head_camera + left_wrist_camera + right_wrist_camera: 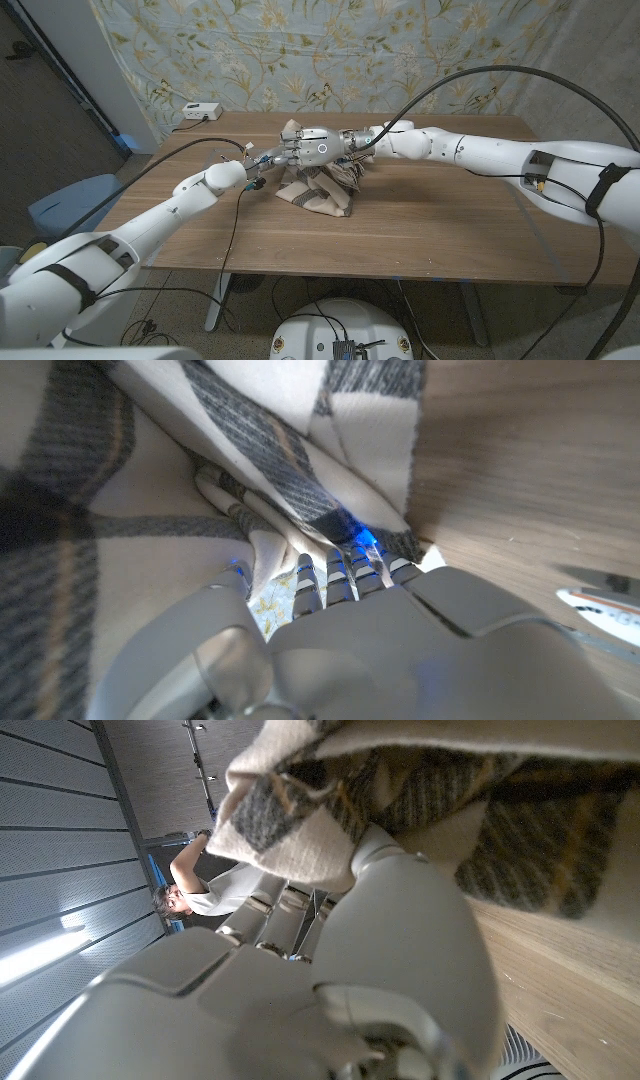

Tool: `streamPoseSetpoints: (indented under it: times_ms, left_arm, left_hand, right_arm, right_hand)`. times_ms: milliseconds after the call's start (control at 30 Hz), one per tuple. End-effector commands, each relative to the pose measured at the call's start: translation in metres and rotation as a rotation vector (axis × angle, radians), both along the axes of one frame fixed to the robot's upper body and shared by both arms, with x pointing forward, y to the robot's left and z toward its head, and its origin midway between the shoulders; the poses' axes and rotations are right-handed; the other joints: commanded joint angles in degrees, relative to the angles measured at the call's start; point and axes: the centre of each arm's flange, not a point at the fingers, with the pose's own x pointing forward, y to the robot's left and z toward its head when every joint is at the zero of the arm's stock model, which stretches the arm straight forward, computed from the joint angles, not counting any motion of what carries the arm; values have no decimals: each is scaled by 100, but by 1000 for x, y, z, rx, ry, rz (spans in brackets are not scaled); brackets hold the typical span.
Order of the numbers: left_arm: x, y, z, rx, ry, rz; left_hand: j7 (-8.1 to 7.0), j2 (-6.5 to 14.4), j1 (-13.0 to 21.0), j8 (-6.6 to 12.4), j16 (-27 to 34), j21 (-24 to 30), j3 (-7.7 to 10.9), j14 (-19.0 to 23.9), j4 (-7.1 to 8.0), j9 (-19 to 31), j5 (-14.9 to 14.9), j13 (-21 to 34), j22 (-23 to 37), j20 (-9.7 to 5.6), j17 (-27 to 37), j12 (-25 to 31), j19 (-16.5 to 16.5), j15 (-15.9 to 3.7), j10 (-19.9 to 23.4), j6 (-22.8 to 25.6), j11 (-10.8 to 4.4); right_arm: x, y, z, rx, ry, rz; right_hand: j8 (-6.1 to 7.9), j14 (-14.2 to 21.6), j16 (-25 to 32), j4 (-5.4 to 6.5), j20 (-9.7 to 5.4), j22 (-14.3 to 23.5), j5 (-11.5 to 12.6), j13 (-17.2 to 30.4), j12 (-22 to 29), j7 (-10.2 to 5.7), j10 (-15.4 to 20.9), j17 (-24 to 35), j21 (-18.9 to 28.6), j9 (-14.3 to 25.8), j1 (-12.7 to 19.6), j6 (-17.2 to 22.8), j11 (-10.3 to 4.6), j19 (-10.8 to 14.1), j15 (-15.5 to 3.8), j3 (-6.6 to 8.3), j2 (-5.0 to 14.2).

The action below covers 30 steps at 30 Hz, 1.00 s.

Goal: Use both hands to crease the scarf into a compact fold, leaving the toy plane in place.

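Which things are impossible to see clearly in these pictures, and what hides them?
- Toy plane: only partly seen on the table in the left wrist view, cut off by the picture's right edge.
- Left hand: head view, too small to judge its grip.
- Right hand: right wrist view, fingertips buried in cloth.
- Fold shape: left wrist view too close.
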Motion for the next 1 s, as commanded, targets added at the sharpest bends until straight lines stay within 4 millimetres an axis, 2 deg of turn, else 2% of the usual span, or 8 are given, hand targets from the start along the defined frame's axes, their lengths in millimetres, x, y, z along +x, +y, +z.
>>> streamPoseSetpoints:
  times_ms: [33,100,200,300,400,633,800,1000]
  left_arm:
    - [4,-3,2,2,6,-11]
    - [4,-4,2,4,5,-11]
    - [3,-4,3,5,4,-12]
    - [1,-4,6,4,-5,-13]
    - [-3,-3,12,-2,-25,-11]
    - [-26,17,37,-64,-125,35]
    - [-61,44,63,-173,-292,115]
    - [-97,58,75,-201,-477,252]
  left_hand:
    - [19,3,6,54,23,42,64,20,-3,4,37,10,32,94,2,43,38,36,41,7,26]
    - [16,0,0,52,22,43,73,20,1,4,36,10,33,88,2,43,40,35,41,4,26]
    - [11,-5,-6,52,25,41,85,26,5,4,35,10,33,89,2,42,37,33,39,4,26]
    - [25,-7,-13,55,25,42,100,28,8,4,34,10,34,94,1,45,38,39,46,10,42]
    - [36,-5,-18,56,27,41,120,35,10,4,34,9,34,101,0,49,36,48,55,13,35]
    - [51,39,-3,68,57,54,254,132,5,4,42,8,37,121,-6,75,67,114,127,46,70]
    - [76,46,7,95,105,72,424,314,9,6,43,8,40,185,-5,113,109,183,250,140,45]
    - [80,40,-32,117,170,98,615,575,54,9,31,12,49,202,12,159,163,243,416,263,15]
  right_arm:
    - [2,-1,-16,69,18,-42]
    - [4,0,-16,92,17,-85]
    - [9,0,-17,145,9,-158]
    - [14,0,-15,204,-2,-226]
    - [19,-1,-12,236,1,-280]
    - [28,-6,-10,262,-2,-345]
    - [34,-9,-7,284,-4,-385]
    - [36,-11,1,320,2,-410]
  right_hand:
    - [-332,-365,-340,18,-692,-31,90,-76,-363,-18,-456,-259,-11,-33,-139,-491,0,-66,-870,-32,-15]
    - [-530,-570,-452,86,-641,-46,129,-130,-564,-41,-736,-347,-97,-49,-349,-803,4,-80,-848,-80,-72]
    - [-826,-898,-531,289,-489,-61,205,-220,-835,-81,-1216,-425,-296,-78,-929,-1338,49,-53,-777,-197,-211]
    - [-922,-1187,-535,637,-312,-57,292,-303,-920,-85,-1663,-455,-535,-81,-1686,-1822,177,-45,-746,-358,-251]
    - [-954,-1378,-522,805,-198,-53,346,-355,-948,-79,-2043,-448,-706,-87,-2078,-2205,240,-86,-722,-454,-292]
    - [-973,-1583,-488,935,-123,-46,422,-425,-946,-87,-2528,-432,-924,-97,-2465,-2810,279,-82,-719,-556,-364]
    - [-964,-1646,-490,958,-107,-44,448,-441,-950,-92,-2656,-429,-976,-97,-2531,-2957,270,-79,-733,-564,-353]
    - [-963,-1671,-466,1027,-81,-41,463,-460,-935,-58,-2760,-419,-1034,-96,-2691,-3154,285,-68,-699,-619,-373]
